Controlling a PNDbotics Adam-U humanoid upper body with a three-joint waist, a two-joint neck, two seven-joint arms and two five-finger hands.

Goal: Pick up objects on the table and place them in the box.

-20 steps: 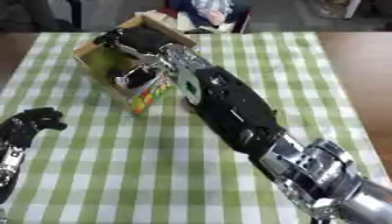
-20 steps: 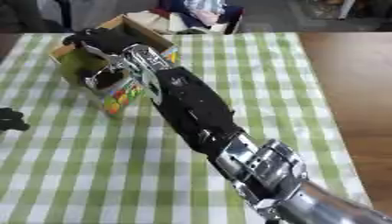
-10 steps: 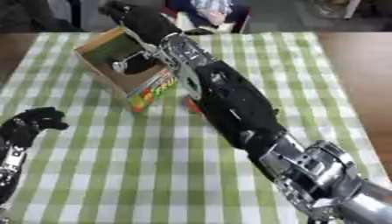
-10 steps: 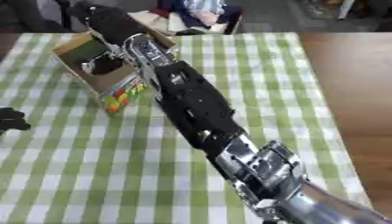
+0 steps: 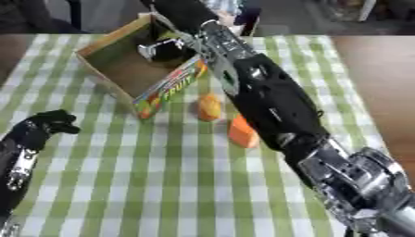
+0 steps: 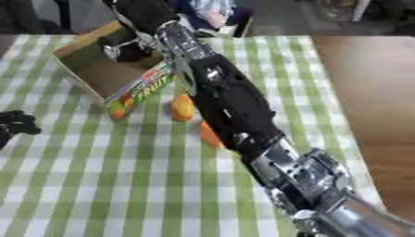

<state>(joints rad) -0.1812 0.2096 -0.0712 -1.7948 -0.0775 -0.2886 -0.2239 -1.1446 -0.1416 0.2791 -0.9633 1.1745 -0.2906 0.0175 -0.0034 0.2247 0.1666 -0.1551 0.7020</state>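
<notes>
One box (image 5: pixel 134 69), cardboard, upright on the checked cloth (image 5: pixel 162 185), mouth open upward, printed flap with fruit lettering along its near lower edge. Nothing made out inside except a dark shape at the back, partly masked by the arm.

Right arm (image 5: pixel 267 97) stretched diagonally from lower right up to the box's far right corner. Right hand (image 5: pixel 182 11) above the top rim of the box, dark against a dark background; fingers not resolved, so apart or together cannot be told, nor whether anything is held.

Two objects outside the box, both orange: a rounded yellow-orange fruit (image 5: pixel 209 106) just off the flap's right end, and a deeper orange piece (image 5: pixel 242 132) nearer the camera than the box, touching or partly under the forearm. Long axis of each roughly upright in view, the second tilted slightly. Identity of either not certain.

Both objects on the near side of the box, hence below and behind the right hand, along the line of its own forearm.

Left hand (image 5: pixel 50 124) well to the near left of the box, idle, fingers curled, holding nothing.

Judgement: right arm nearer both objects than left; next pick would call for drawing the right hand back from the rim toward the flap. Risk: forearm brushing the second piece aside.
</notes>
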